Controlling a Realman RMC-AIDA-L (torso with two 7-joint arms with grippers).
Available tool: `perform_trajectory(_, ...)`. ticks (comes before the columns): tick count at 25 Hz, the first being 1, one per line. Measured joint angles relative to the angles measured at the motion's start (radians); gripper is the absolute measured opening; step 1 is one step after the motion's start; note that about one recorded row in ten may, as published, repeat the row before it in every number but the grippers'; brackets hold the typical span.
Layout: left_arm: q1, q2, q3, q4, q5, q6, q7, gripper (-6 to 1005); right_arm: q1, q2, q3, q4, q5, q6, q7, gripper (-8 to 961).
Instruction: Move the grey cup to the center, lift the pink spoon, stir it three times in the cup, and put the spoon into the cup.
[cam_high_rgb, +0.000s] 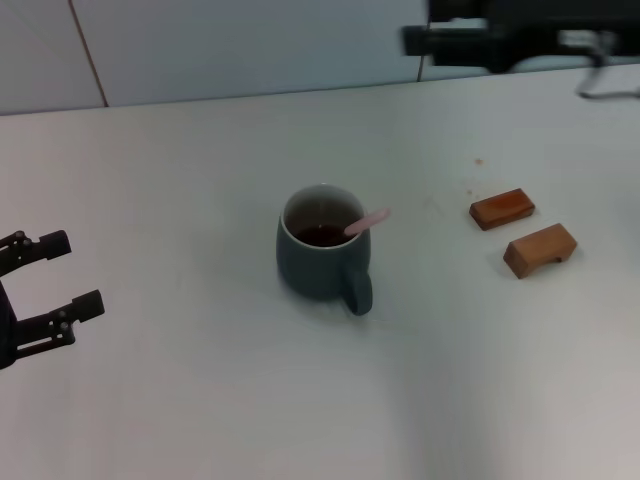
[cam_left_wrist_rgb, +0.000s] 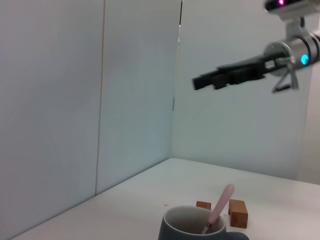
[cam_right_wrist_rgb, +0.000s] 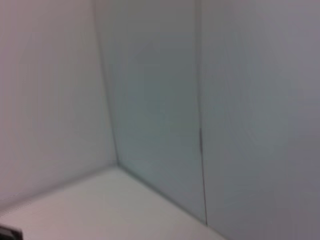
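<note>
Pink spoon (cam_high_rgb: 366, 222) in unmarked grey cup (cam_high_rgb: 320, 258)

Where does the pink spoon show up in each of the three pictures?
Head view: the pink spoon leans in the grey cup, mid-table.
Left wrist view: its handle sticks out of the cup at the bottom edge.
Right wrist view: not in it.
Shared landmark: the wooden blocks beside the cup.
</note>
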Motion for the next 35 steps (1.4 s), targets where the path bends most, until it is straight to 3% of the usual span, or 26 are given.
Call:
perform_trajectory(1, -0.007, 0.002, 0.001, 0.000, 0.003, -0.003, -0.006, 829, -0.011, -0.012, 0.027, 0.049, 0.030, -0.029, -0.033, 669)
perform_trajectory(7, -0.066, 0.016, 0.030, 0.009, 0.031, -0.020, -0.083, 829, -0.025, -0.136, 0.124, 0.399, 0.021, -0.242, -0.241, 720)
perform_trajectory(14, -0.148, 0.041, 0.095, 0.040, 0.060, -0.047, -0.228, 829, -0.022, -0.224, 0.155, 0.572, -0.133, -0.242, -0.389, 801)
perform_trajectory(17, -0.169, 0.050, 0.114, 0.042, 0.065, -0.053, -0.261, 829, -0.006, -0.236, 0.159, 0.600, -0.181, -0.237, -0.407, 829)
perform_trajectory(24, -0.229, 0.076, 0.163, 0.066, 0.104, -0.079, -0.350, 829, 0.014, -0.235, 0.158, 0.605, -0.202, -0.210, -0.446, 829)
perform_trajectory(35, -0.234, 0.077, 0.164, 0.068, 0.115, -0.076, -0.353, 829, 0.044, -0.214, 0.148, 0.616, -0.202, -0.199, -0.469, 829)
